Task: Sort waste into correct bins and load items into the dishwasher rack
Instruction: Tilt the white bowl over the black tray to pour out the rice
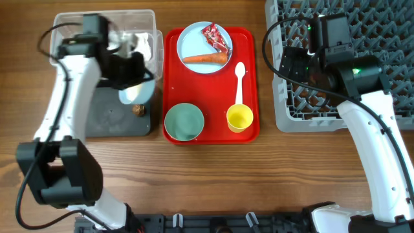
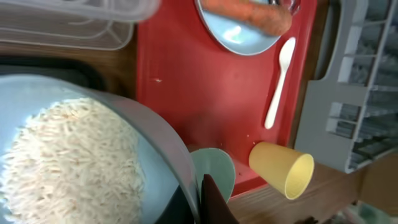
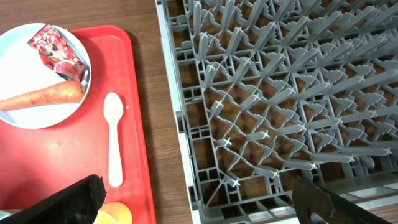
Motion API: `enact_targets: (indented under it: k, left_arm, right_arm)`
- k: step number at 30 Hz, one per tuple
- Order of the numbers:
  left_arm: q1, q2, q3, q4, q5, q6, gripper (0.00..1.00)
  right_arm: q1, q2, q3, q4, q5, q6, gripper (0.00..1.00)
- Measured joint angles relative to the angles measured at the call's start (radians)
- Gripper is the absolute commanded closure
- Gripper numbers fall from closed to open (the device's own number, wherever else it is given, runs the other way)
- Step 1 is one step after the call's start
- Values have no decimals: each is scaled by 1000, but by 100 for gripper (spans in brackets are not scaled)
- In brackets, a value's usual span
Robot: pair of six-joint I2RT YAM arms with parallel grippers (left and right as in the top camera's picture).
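Overhead first. My left gripper (image 1: 129,72) is clamped on the rim of the light-blue bowl (image 1: 137,92). The bowl hangs over the 12 o'clock end of the black tray (image 1: 107,123), close to where it meets the clear tub (image 1: 65,22). I take that spot as chosen for tipping food waste. The brown lump (image 1: 138,110) already lies on the black tray at the bowl's 6 o'clock, and the napkins (image 1: 141,44) sit in the tub.

At the bowl's 3 o'clock, the red tray (image 1: 213,97) carries the plate (image 1: 194,39) with the wrapper (image 1: 217,37) and carrot (image 1: 206,59). It also holds the spoon (image 1: 239,81), yellow cup (image 1: 239,118) and green bowl (image 1: 184,122), none of them sorted yet. My right gripper (image 1: 289,65) hangs over the 9 o'clock edge of the rack (image 1: 291,122), and no dish shows in it.

On the left wrist camera, the rice (image 2: 68,162) lies inside the bowl, so nothing is dumped yet. One of the fingers (image 2: 208,199) bites the rim at the frame's 6 o'clock. It is a pinch on the rim, which I judge leaves the bowl free to tilt.

On the right wrist camera, both fingers sit in the bottom corners, spread wide with nothing between them, above the rack's edge. The spoon and plate lie off toward 9 and 10 o'clock. I reckon this arm is parked there to stay clear of the left arm while keeping the red tray within reach.
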Motion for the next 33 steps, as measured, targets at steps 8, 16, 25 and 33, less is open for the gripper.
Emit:
enact_targets:
  k: [8, 16, 25, 33]
  left_arm:
    - [216, -3, -66, -120, 239, 279, 96]
    - [367, -4, -284, -2, 410, 323, 96]
    - [484, -4, -328, 68, 617, 325, 96]
    - [536, -4, -328, 68, 731, 325, 96]
  right_arm:
    - [0, 0, 0, 0, 0, 0, 0]
    - [0, 0, 0, -3, 0, 0, 0]
    - [0, 0, 0, -3, 0, 0, 0]
    - [0, 0, 0, -3, 0, 0, 0]
